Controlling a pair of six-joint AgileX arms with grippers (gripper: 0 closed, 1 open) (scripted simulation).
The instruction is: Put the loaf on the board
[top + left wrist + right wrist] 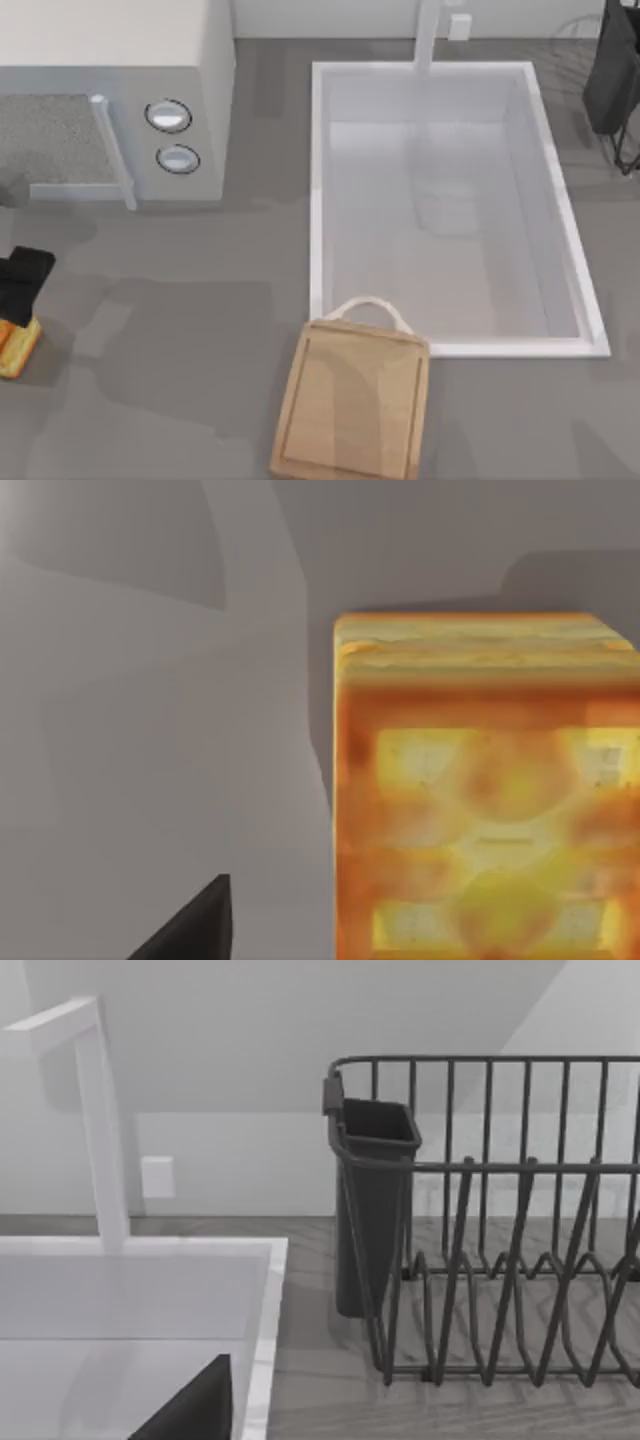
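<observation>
One loaf (17, 347) sat on the counter at the top view's left edge under my left tool (22, 283), grip state unclear, well apart from the board (352, 410).

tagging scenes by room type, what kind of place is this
Most likely a rendered kitchen counter: a white sink with a faucet, a microwave with two knobs, and a dark wire dish rack. A cutting board lies nearby.
</observation>
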